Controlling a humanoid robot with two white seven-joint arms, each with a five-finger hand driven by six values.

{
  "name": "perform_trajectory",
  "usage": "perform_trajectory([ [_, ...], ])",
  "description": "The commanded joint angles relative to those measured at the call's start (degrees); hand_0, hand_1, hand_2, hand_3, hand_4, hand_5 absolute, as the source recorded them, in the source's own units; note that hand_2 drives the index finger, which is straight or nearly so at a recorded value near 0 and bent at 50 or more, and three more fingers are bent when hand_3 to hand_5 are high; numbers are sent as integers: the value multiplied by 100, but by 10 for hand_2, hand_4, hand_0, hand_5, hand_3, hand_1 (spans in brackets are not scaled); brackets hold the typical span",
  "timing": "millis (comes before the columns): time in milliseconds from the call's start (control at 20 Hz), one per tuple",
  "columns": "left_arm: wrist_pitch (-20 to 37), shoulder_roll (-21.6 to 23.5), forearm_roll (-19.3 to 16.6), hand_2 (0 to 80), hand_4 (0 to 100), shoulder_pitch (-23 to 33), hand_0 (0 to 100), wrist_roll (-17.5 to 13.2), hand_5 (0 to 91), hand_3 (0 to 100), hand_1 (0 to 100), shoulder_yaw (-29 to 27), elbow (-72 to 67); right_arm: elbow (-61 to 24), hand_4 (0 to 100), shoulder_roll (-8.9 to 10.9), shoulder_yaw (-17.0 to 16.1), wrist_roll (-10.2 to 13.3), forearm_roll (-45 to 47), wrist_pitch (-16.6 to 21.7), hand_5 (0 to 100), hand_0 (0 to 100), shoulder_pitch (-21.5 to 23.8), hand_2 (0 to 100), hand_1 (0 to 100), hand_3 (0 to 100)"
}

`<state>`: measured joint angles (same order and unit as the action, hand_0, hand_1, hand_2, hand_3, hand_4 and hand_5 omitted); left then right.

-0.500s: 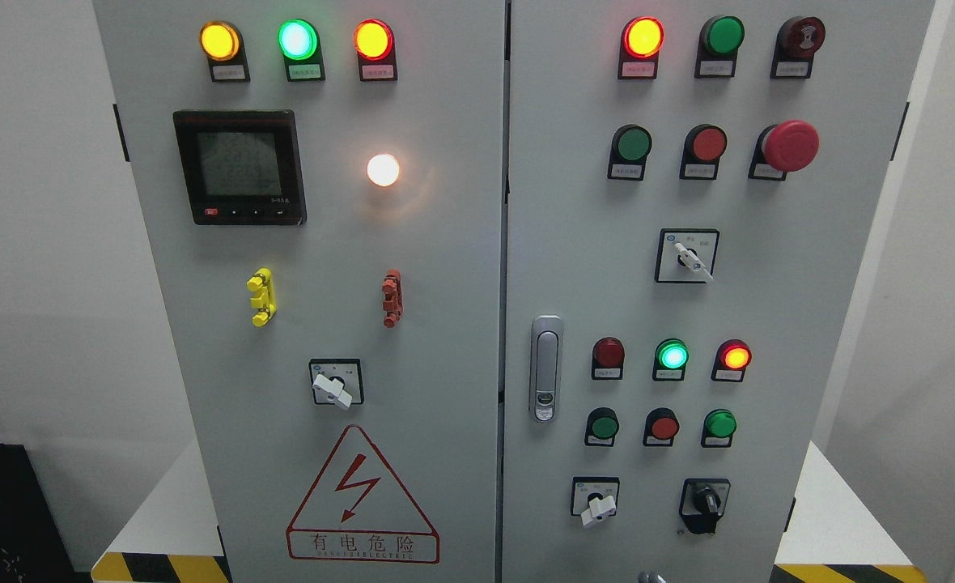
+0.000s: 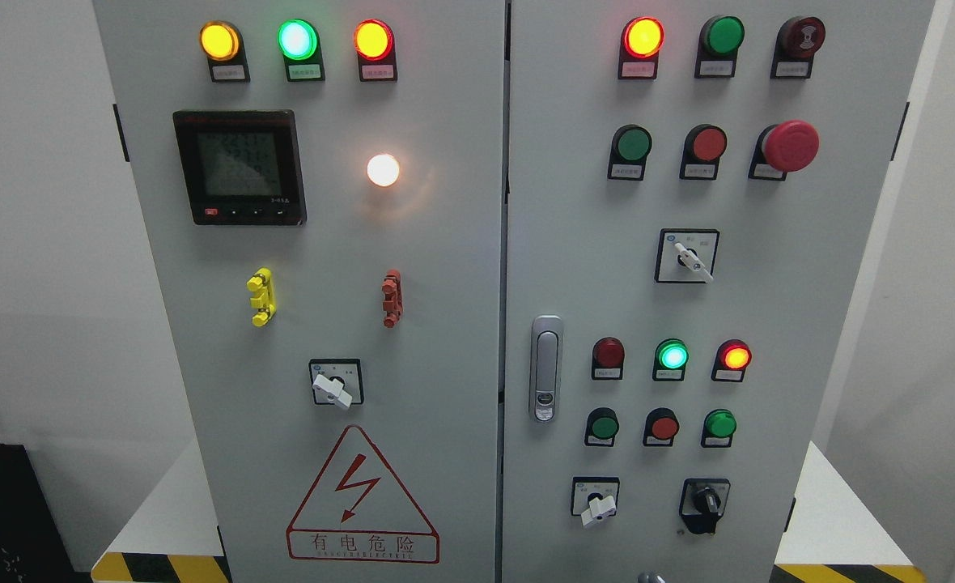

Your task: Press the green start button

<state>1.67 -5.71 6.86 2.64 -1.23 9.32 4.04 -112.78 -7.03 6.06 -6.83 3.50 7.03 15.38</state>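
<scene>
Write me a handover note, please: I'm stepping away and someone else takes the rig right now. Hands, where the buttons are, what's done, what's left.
Hands: neither arm shows clearly in the head view; only a small grey tip peeks in at the bottom edge, too little to identify.
Things: the right door carries several green buttons: upper one beside the red button and red mushroom stop; lower ones and. Labels are unreadable, so which is start cannot be told.
Done: nothing, no button touched.
Left: identify the start button, reach, press.

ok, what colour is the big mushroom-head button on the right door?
Red: the mushroom-head button on a black base, clearest in the head view.
</scene>
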Motion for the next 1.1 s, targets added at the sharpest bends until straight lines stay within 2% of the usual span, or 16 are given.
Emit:
perform_trajectory([
  [0, 0, 0, 0, 0, 0, 0, 120, 0, 0, 0, 556, 0, 0, 2, 0, 9, -26, -2, -42, 35, 0, 348, -9, 0, 177, 0],
  [300, 0, 0, 0, 0, 0, 9, 120, 0, 0, 0, 556, 0, 0, 28, 0, 18, -61, -2, -357, 334, 0, 305, -96, 0, 220, 4],
  [500, 0, 0, 0, 0, 0, 0, 120, 0, 0, 0, 556, 0, 0, 142, 13, 18, -61, -2, -858, 624, 0, 283, -263, 0, 245, 59],
  [650, 0, 0, 0, 0, 0, 0, 120, 0, 0, 0, 556, 0, 0, 160, 80, 9, -96, 24, -1359, 817, 0, 263, -342, 0, 265, 104],
  [750, 0, 0, 0, 0, 0, 9, 120, 0, 0, 0, 556, 0, 0, 169, 164, 9, -149, 77, -1693, 914, 0, 253, -369, 0, 273, 204],
  [800, 0, 0, 0, 0, 0, 0, 120, 0, 0, 0, 556, 0, 0, 177, 173, 9, -175, 103, -1834, 932, 0, 251, -421, 0, 275, 210],
  [900, 0, 0, 0, 0, 0, 0, 120, 0, 0, 0, 556, 0, 0, 213, 225, 9, -280, 138, -2071, 984, 0, 248, -509, 0, 280, 293],
  [1050, 0, 0, 0, 0, 0, 0, 120, 0, 0, 0, 556, 0, 0, 257, 288, 0, -447, 130, -2519, 1107, 69, 248, -606, 0, 278, 368],
])
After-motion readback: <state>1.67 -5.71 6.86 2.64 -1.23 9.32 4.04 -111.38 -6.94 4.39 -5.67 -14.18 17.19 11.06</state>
